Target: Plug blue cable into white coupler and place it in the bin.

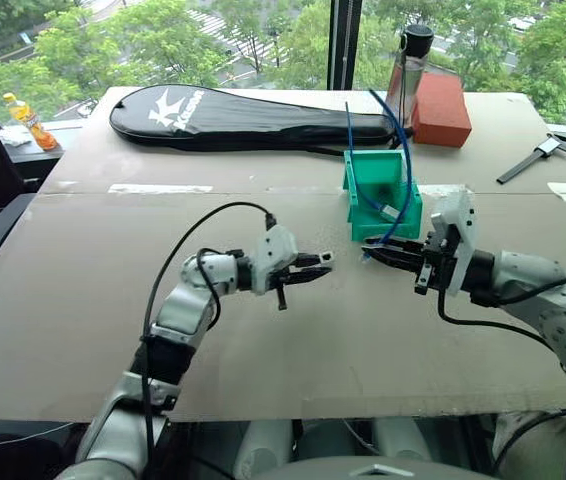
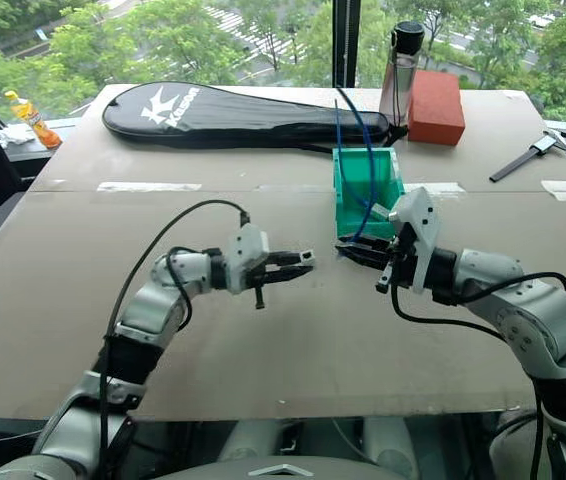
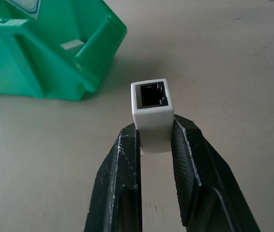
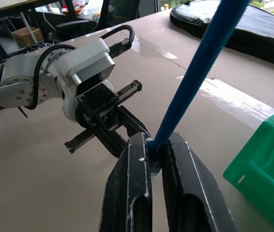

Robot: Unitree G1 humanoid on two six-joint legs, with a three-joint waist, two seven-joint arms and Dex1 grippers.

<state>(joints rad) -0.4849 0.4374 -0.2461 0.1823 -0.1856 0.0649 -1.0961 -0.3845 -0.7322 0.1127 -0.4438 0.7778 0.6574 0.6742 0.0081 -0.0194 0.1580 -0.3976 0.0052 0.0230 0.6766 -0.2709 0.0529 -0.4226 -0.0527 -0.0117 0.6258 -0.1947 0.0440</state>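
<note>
Two claws face tip to tip at the bin's (image 1: 363, 196) six o'clock: left gripper (image 3: 154, 140) pinches the white coupler (image 3: 151, 108), right gripper (image 4: 156, 154) clamps the blue cable (image 4: 200, 67).

1. A black racket bag (image 1: 248, 118) with white print lies along the far edge of the table (image 1: 83, 300).
2. A red brick (image 1: 441, 110) stands near the far right corner of the table.
3. A bottle with a black cap (image 1: 410, 62) stands just beside the brick.
4. A dark tool (image 1: 529, 160) lies near the right edge.
5. Pale tape strips (image 1: 159, 188) are stuck across the table.
</note>
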